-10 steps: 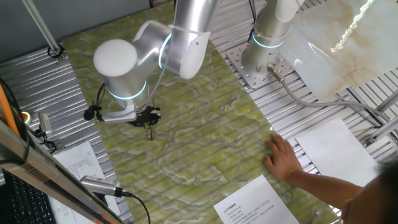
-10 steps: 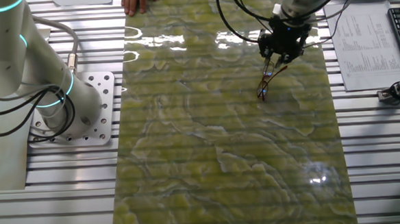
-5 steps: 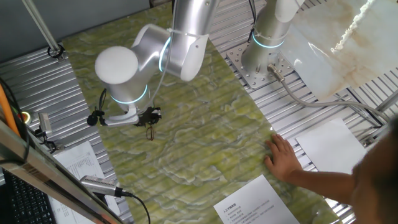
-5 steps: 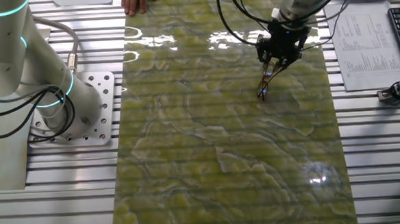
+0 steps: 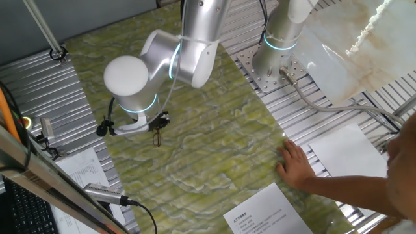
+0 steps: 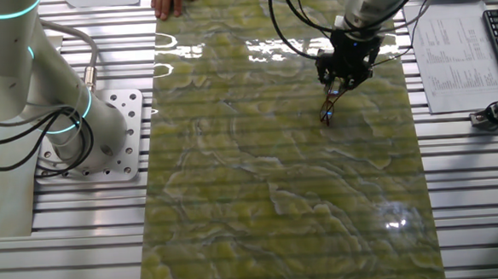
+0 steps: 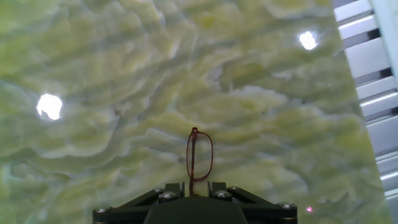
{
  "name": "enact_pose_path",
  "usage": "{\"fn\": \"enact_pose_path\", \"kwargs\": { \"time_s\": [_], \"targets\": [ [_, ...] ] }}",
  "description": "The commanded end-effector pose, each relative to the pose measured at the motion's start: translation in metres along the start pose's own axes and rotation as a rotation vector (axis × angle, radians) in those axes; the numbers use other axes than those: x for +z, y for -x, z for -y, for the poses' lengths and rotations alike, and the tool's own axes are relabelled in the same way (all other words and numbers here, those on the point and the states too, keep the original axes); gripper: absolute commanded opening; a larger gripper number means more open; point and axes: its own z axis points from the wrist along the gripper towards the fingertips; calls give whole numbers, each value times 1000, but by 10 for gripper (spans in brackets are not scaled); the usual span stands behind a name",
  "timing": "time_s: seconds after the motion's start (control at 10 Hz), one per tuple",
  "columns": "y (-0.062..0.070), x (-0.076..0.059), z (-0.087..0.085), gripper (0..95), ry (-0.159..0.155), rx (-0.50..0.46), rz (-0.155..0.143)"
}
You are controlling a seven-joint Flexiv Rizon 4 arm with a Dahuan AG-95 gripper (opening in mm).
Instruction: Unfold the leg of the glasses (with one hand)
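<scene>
Right now the pincer (image 6: 335, 87) hangs over the green, wavy-patterned bench (image 6: 270, 215), on the end of the silver arm (image 5: 195, 39) with its blue glowing ring. It is pinching the glasses (image 7: 199, 155) at their near end. In the hand view the glasses stick out in front of the black pincer body, and one thin reddish-brown lens rim shows as a tall loop with the bench close behind it. In the other fixed view the glasses (image 6: 327, 111) dangle under the pincer, with their low end close to the bench top; I cannot tell if they touch it. The leg shows as a thin dark line across the lens rim in the hand view.

In one fixed view the glasses (image 5: 156, 136) are a tiny dark thing below the arm's round joint. A person's bare hand (image 5: 296, 164) rests flat on the bench edge, well apart from the glasses, near a sheet of paper (image 5: 266, 213).
</scene>
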Motion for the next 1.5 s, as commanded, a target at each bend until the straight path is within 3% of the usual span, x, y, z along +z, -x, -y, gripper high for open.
{"fn": "enact_pose_path", "kwargs": {
  "time_s": [0.1, 0.5, 1.5],
  "targets": [
    [-3, 1, 0, 190, 1, -10, 1],
    [-12, 8, -6, 190, 0, -38, -4],
    [-15, 15, -8, 190, -3, -50, -8]
  ]
}}
